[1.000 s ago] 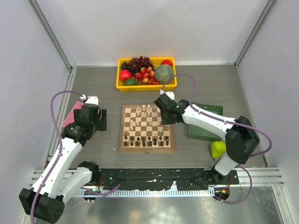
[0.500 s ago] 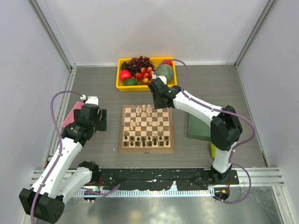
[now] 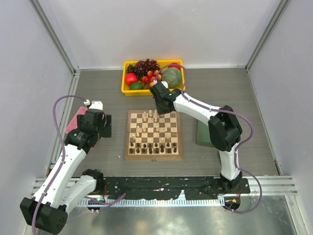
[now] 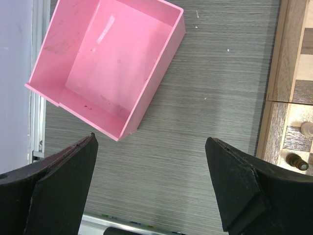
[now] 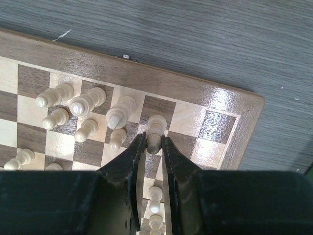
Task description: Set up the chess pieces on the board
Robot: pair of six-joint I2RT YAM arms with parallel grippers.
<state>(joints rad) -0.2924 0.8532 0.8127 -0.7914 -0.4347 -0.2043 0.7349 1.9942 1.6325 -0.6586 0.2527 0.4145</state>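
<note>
The checkered wooden board [image 3: 153, 134] lies mid-table, with dark pieces along its near rows and cream pieces toward the far rows. My right gripper [image 3: 157, 105] hangs over the board's far edge. In the right wrist view my right gripper [image 5: 153, 139] is shut on a cream-white piece [image 5: 155, 128], held over a dark square in the far row, beside several standing cream pieces [image 5: 88, 101]. My left gripper [image 3: 100, 128] is open and empty above bare table, left of the board; the board's edge [image 4: 288, 73] shows at the right of the left wrist view.
A yellow bin [image 3: 126, 89] of fruit stands behind the board. A pink tray [image 4: 107, 63] lies left of the left gripper [image 4: 151, 147]. A green tray [image 3: 201, 134] sits right of the board.
My right arm has swung left and away from me, from the board's right side to its far edge. The left arm has not moved.
</note>
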